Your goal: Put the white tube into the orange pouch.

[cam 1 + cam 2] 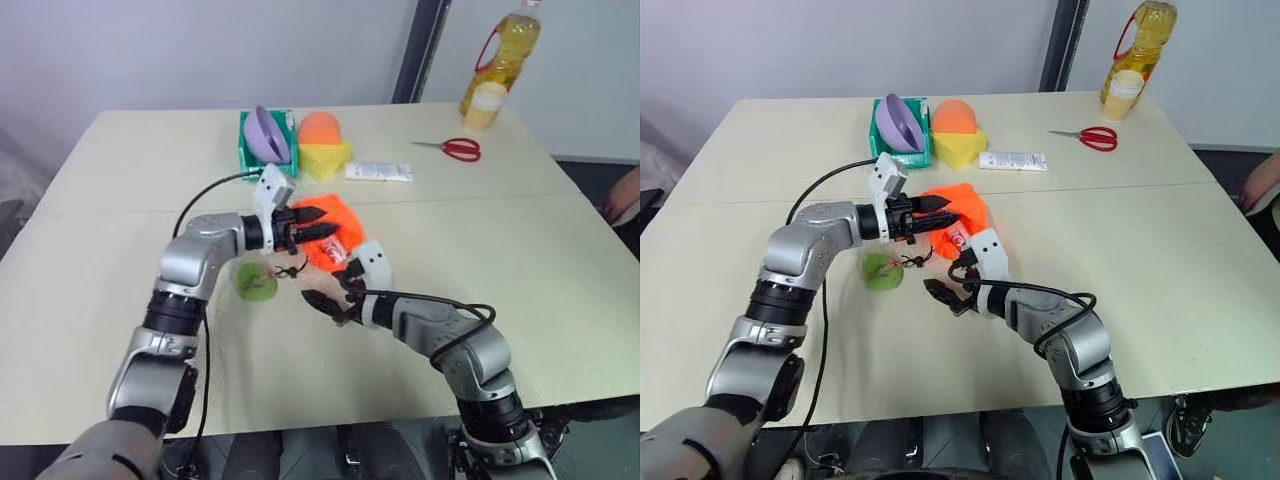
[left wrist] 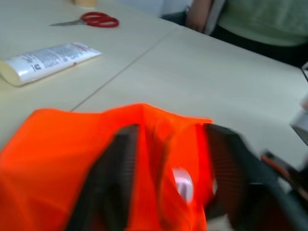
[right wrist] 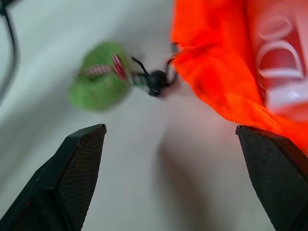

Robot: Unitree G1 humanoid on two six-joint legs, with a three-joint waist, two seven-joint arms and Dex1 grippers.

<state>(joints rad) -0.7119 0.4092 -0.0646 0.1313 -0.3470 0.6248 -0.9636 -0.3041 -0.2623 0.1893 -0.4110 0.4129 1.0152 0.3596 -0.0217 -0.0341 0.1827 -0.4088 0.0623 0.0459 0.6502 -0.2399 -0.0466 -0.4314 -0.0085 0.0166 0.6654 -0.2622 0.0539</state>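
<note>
The left gripper (image 1: 318, 222) reaches in level over the orange pouch (image 1: 335, 215), its jaws spread with pouch fabric bunched between and around them; whether they pinch the cloth I cannot tell. Below it on the surface (image 1: 120, 200) lies the green disc (image 1: 256, 281), tied by a thin dark cord (image 1: 291, 270) to the pouch's near edge. The white tube (image 1: 335, 247) lies apart on the table beyond the pouch, a separate red and white item peeping through the fabric in the left wrist view. Just right of the disc, the right gripper (image 1: 325, 303) hangs low with jaws wide open, holding nothing.
</note>
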